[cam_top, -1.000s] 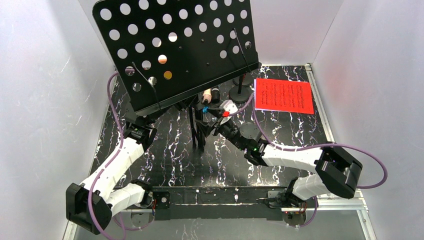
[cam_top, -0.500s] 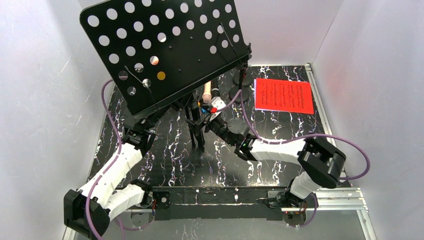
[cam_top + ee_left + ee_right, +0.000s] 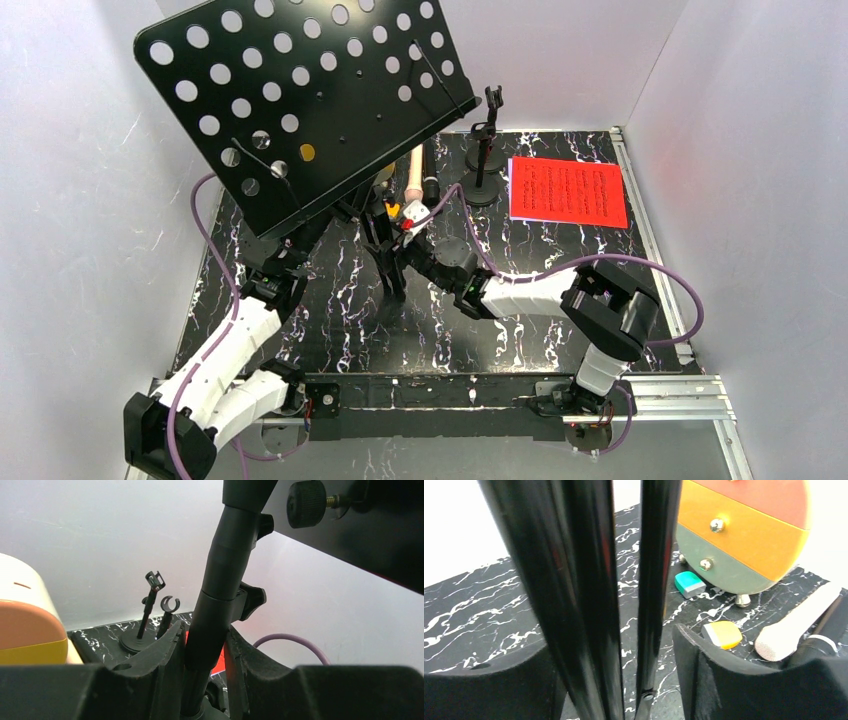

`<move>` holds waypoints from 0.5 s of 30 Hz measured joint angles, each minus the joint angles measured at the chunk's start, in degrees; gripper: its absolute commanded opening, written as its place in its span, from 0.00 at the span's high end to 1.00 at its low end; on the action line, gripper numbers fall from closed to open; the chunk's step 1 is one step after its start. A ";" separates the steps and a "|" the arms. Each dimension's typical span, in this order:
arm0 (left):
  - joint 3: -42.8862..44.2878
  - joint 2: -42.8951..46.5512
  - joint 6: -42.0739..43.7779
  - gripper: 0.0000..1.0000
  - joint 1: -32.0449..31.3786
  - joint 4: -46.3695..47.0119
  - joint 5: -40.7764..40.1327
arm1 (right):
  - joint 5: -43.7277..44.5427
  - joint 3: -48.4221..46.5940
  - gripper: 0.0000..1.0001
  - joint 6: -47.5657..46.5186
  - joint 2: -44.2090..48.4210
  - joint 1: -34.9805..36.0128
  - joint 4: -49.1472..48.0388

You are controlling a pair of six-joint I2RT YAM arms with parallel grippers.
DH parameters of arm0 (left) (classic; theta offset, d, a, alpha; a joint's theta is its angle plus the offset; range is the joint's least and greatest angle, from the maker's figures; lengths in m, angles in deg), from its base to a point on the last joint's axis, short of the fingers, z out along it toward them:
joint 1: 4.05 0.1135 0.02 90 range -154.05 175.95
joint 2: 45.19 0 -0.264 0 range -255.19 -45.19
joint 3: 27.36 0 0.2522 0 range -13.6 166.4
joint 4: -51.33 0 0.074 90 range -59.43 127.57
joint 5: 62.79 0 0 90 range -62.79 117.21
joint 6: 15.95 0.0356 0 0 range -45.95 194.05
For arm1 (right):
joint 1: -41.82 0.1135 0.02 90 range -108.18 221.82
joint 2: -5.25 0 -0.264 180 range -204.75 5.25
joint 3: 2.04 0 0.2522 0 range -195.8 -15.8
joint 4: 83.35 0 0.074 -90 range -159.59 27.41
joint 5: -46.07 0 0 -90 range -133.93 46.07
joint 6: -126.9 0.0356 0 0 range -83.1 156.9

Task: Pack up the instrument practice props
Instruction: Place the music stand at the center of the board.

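From my remote station I can read no text anywhere; the red sheet (image 3: 568,192) carries rows of dark print, too small to make out.

My left arm (image 3: 235,335) stretched forward, left gripper (image 3: 202,632) clamped on music stand pole (image 3: 225,565) | my right arm (image 3: 530,292) bent leftward, right gripper (image 3: 614,650) spread astride stand legs (image 3: 564,580)

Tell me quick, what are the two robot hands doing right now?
Left gripper: closed on the music rack pole.
Right gripper: open, fingers either side of the tripod legs.
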 measured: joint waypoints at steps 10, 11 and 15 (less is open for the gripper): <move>-0.07 4.24 -1.31 1.00 0.00 -7.06 -5.66 | -4.24 -0.09 0.64 -1.18 1.53 0.44 3.52; -0.07 4.83 -2.01 1.00 0.00 -8.55 -6.54 | -4.68 -0.09 0.67 -1.46 2.08 0.44 4.70; -0.07 6.97 -4.39 1.00 -0.02 -12.98 -9.53 | -6.67 0.13 0.78 -2.36 4.66 0.28 9.99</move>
